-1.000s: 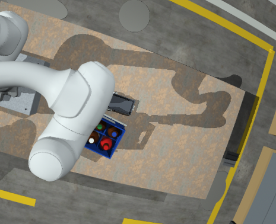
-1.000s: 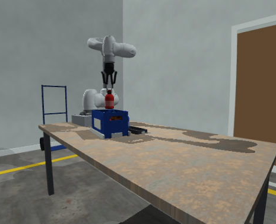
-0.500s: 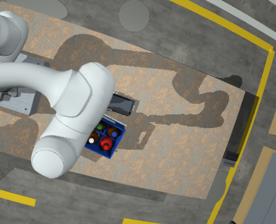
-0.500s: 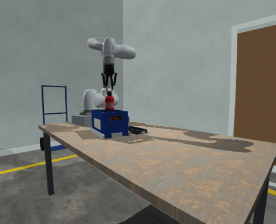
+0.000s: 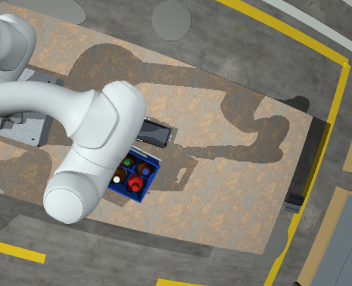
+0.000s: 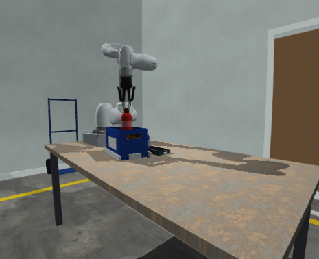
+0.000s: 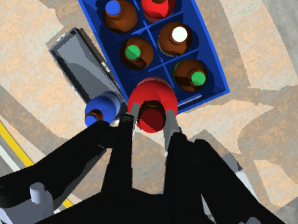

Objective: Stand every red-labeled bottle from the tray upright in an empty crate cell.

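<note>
My gripper (image 7: 151,116) is shut on the neck of a red-labeled bottle (image 7: 153,102) and holds it upright. From the side, the gripper (image 6: 126,100) points straight down and the bottle (image 6: 126,120) hangs at the top edge of the blue crate (image 6: 127,142). In the wrist view the crate (image 7: 154,36) lies below, with blue-capped, red, white-capped and two green-capped bottles in its cells. The held bottle hides the cell nearest to me. A blue-capped bottle (image 7: 100,111) stands beside my fingers on the dark tray (image 7: 81,70). In the overhead view the arm hides the gripper.
The crate (image 5: 135,177) and the tray (image 5: 155,132) sit side by side on the wooden table near the robot's base. A blue hand cart (image 6: 62,120) stands behind the table's end.
</note>
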`<state>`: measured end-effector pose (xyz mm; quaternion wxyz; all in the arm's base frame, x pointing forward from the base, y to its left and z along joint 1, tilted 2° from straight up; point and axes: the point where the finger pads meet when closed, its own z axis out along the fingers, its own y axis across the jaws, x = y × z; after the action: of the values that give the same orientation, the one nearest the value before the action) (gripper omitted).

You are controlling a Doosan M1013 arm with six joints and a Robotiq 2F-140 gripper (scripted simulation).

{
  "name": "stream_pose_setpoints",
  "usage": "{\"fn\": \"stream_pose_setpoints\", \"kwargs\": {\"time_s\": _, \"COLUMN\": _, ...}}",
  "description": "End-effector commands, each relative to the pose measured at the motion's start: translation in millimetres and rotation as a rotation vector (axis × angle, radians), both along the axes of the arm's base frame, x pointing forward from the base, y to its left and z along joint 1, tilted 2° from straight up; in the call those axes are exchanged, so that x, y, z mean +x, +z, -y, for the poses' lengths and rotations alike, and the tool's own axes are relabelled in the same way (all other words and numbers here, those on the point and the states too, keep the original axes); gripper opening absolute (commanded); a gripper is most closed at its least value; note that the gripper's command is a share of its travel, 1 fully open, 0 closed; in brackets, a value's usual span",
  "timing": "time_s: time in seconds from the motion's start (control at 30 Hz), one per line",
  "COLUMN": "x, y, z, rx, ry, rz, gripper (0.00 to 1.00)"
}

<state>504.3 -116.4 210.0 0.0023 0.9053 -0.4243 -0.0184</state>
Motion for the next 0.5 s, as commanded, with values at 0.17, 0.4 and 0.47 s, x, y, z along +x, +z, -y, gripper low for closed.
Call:
{"fn": "stream_pose_setpoints", "kwargs": {"time_s": 0.17, "x": -0.2, "y": -4.3, "z": -0.1, "rx": 0.0, "ry": 0.0, "rz": 0.0, "gripper": 0.0}}
{"fn": "stream_pose_setpoints", "kwargs": {"time_s": 0.4, "x": -0.2, "y": -6.3, "z": -0.1, "rx": 0.0, "ry": 0.0, "rz": 0.0, "gripper": 0.0}}
{"fn": "stream_pose_setpoints", "kwargs": {"time_s": 0.47, "x": -0.3, "y": -6.5, "z": -0.1, "rx": 0.0, "ry": 0.0, "rz": 0.0, "gripper": 0.0}}
